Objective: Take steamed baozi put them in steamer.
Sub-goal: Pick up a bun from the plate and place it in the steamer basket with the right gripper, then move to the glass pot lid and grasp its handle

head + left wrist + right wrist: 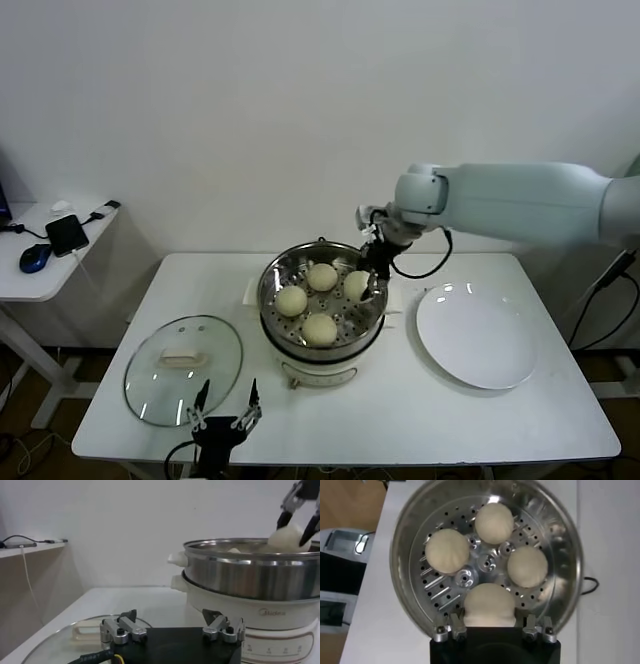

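The steel steamer sits on its cream pot body at the table's middle. Three baozi lie on its perforated floor. My right gripper reaches in over the right rim and is shut on the fourth baozi. In the right wrist view that baozi sits between the fingers, with the other three beyond it in the steamer. In the left wrist view it shows at rim height. My left gripper is open and empty near the front edge.
An empty white plate lies right of the pot. The round glass lid with its cream handle lies front left, just beside my left gripper. A side table with a mouse and phone stands far left.
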